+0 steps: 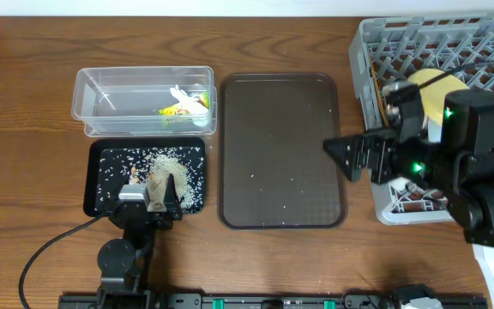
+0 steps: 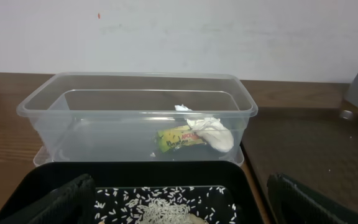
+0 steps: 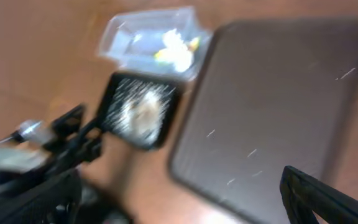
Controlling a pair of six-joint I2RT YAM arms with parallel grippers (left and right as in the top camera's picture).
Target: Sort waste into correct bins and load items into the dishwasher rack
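The clear tub (image 1: 144, 99) holds the green-and-orange wrapper (image 1: 175, 109) and crumpled white paper (image 1: 187, 96); both also show in the left wrist view, wrapper (image 2: 178, 138) and paper (image 2: 213, 134). The black tray (image 1: 105, 176) holds rice with brownish scraps (image 1: 168, 167). My left gripper (image 1: 157, 199) is open and empty over the tray's near edge, its fingers either side of the rice (image 2: 166, 200). My right gripper (image 1: 343, 159) is open and empty between the serving tray and the grey rack (image 1: 376, 51). A pale yellow plate (image 1: 425, 84) stands in the rack. The bowls and cup are not in view.
The dark brown serving tray (image 1: 281, 150) lies in the middle with a few stray rice grains on it. The right wrist view is blurred; it shows this tray (image 3: 272, 93), the black tray (image 3: 138, 112) and the tub (image 3: 151, 34). My right arm covers the rack's near part.
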